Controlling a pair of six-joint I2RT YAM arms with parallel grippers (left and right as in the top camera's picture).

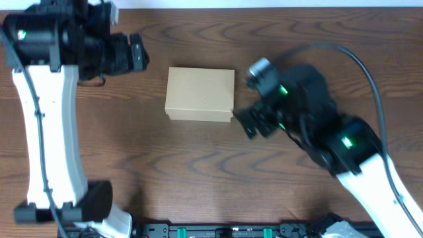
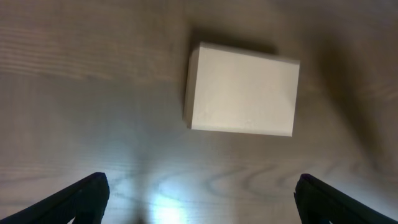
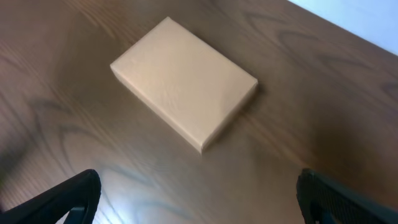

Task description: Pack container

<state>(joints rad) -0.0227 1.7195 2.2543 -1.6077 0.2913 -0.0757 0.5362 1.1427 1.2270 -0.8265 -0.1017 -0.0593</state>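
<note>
The container (image 1: 200, 94) is set on the table (image 1: 198, 175); the left gripper (image 1: 140, 53) is placed left and farther, the right gripper (image 1: 248, 123) just right of it.

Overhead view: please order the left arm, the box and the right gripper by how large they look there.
1. Left arm: clearly the largest, though it stands above the table, nearer the camera.
2. Right gripper: it too may be nearer the camera.
3. Box: the smallest.

The left arm (image 1: 46, 112) and right arm (image 1: 344, 142) each point downward, jaws spread wide apart.
</note>
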